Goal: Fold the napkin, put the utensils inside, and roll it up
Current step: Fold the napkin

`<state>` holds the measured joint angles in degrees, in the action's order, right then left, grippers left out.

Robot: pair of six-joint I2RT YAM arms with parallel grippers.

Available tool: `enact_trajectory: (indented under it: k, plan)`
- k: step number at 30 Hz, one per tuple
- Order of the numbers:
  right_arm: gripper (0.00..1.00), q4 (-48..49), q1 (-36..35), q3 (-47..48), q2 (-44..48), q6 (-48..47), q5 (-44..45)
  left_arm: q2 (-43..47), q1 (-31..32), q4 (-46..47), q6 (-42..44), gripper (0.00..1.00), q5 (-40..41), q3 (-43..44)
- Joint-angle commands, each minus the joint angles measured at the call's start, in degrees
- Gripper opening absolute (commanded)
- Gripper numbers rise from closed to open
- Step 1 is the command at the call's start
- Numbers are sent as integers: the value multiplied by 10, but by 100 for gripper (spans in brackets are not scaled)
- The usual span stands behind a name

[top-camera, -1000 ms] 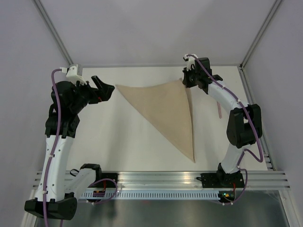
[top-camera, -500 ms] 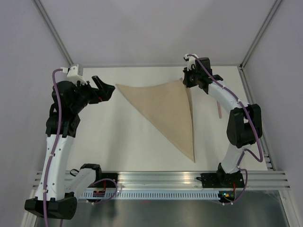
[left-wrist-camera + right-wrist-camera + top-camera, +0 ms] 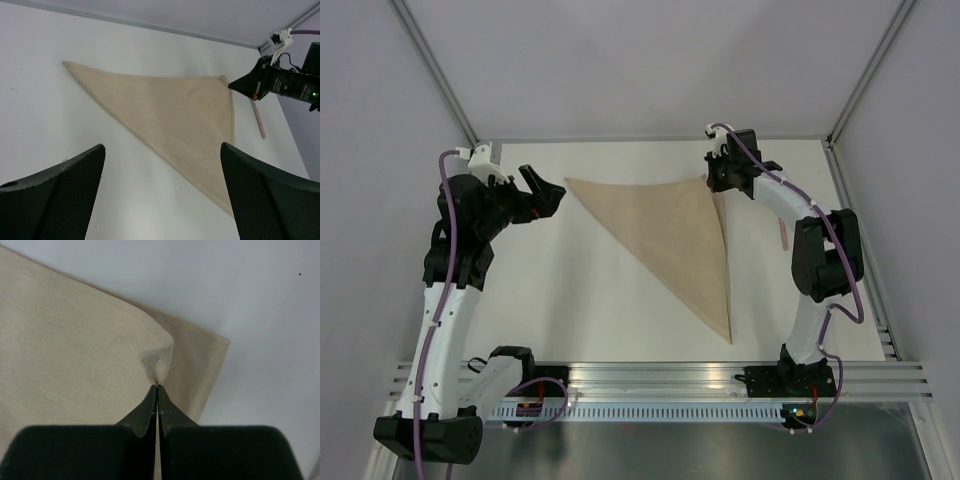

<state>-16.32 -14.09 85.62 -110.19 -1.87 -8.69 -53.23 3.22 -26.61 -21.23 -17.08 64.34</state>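
Pinching the napkin (image 3: 670, 235) corner, the right end effector (image 3: 712, 178) was clamped.
Top view: the napkin lay as a triangle on the counter (image 3: 580, 290), the right end effector at its far right corner, the left end effector (image 3: 548, 192) near the far left one. Left wrist view: left jaws stood wide, empty; the fork (image 3: 258, 118) lay right of the napkin, apart. Right wrist view: jaws met on the raised top-layer corner.
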Motion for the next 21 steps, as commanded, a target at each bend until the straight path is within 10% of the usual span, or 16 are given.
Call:
enact_trajectory:
  k: [1,9,16,21]
  plan:
    - [1,9,6,18,-17,-8,24,5,-2,27,-21,100,-16,-11]
    - [11,-9,15,38,-52,-16,47,8,-2,32,-14,100,-18,-26]
    - [60,-56,47,103,-67,-4,46,18,-2,25,-6,100,-34,-28]
    - [60,-106,101,109,-45,5,46,30,-2,3,14,100,-45,-28]
